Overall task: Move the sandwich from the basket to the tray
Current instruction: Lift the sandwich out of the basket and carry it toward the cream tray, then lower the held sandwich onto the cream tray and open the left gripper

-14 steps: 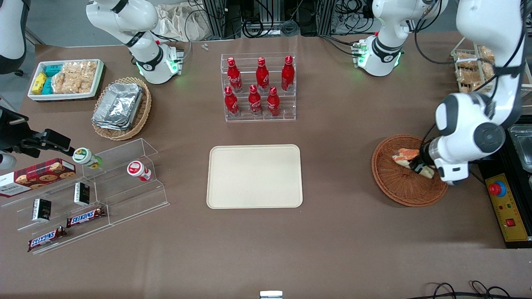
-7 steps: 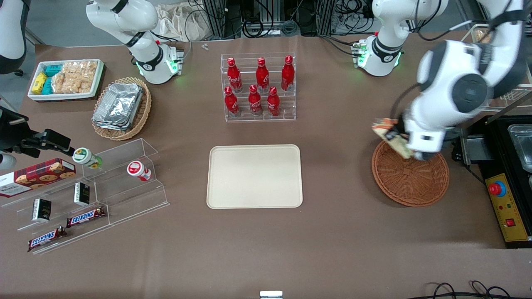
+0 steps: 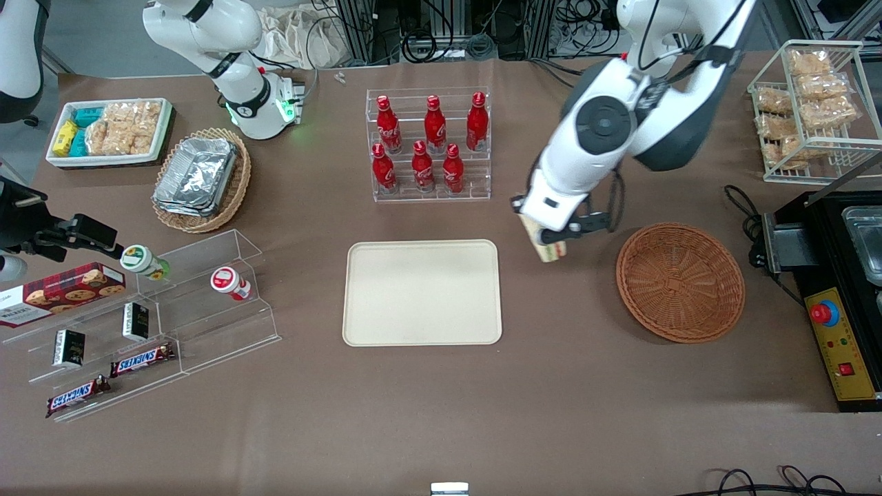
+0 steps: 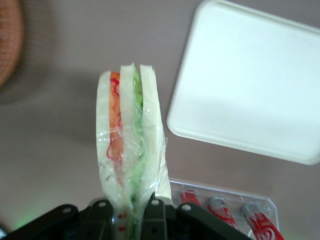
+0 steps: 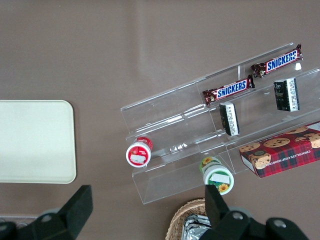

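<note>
Since a second ago we have lifted the sandwich (image 3: 550,242) out of the basket (image 3: 680,282) and swung our arm across toward the tray (image 3: 422,292); half a second back it was just over the basket's rim, now it is well clear of it. Our tool (image 3: 551,238) hangs in the air over bare desk (image 3: 565,386) between basket and tray, nearer the tray's edge but not over it yet. Wrist view shows the tool (image 4: 131,212) clamped on the narrow end of the sandwich (image 4: 129,145), two fingers (image 4: 155,212) pressed to the outer bread slices, narrow gap filled by the wedge, wrap crinkled at the pinch. The sandwich sticks out from the tool, layers edge-on, orange-red and green filling between pale bread. The tray (image 4: 250,85) shows bare in that view, its rounded corner just beside the sandwich; a sliver of the basket (image 4: 10,40) is also in shot. The basket looks bare inside, so we judge pick and lift done and transfer roughly halfway. Left to do: carry over the tray, lower, let go, pull back. The rack of red bottles (image 3: 427,145) stands near the path, farther from the front camera than the tray, apart from the tool.
</note>
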Available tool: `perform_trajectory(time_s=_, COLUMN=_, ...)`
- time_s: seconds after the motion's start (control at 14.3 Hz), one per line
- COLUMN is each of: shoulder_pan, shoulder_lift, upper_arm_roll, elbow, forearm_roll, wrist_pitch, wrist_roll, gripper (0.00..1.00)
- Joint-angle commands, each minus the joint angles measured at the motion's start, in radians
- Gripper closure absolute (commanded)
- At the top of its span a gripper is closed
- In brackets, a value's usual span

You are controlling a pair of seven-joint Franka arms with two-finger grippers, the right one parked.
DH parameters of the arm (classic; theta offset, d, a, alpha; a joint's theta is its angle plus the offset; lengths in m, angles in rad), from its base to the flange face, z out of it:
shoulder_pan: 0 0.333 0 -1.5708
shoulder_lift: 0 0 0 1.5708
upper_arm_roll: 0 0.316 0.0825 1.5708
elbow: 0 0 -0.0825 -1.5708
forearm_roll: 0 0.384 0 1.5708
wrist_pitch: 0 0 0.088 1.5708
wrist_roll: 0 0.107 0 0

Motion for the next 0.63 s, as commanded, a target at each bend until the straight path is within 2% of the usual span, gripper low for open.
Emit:
perform_trajectory(time_s=0.0, shoulder_pan=-0.077, shoulder_lift=0.136, upper_arm_roll=-0.005, elbow=0.069, forearm_roll=0.101, wrist_pitch=0.069, wrist_roll=0.019, gripper=1.00)
perform_trajectory(time_s=0.21, shoulder_pan=-0.131, shoulder_lift=0.284, upper_arm_roll=-0.005, elbow=0.105, forearm_roll=0.242, wrist_pitch=0.190, wrist_roll=0.019, gripper=1.00)
perform_trajectory(time_s=0.42, shoulder_pan=-0.143, shoulder_lift=0.394, upper_arm_roll=-0.005, elbow=0.137, forearm_roll=0.330, wrist_pitch=0.316, wrist_roll=0.014, gripper=1.00)
perform_trajectory(time_s=0.56, shoulder_pan=-0.146, shoulder_lift=0.451, upper_arm_roll=-0.005, elbow=0.177, forearm_roll=0.391, wrist_pitch=0.331, wrist_roll=0.008, gripper=1.00)
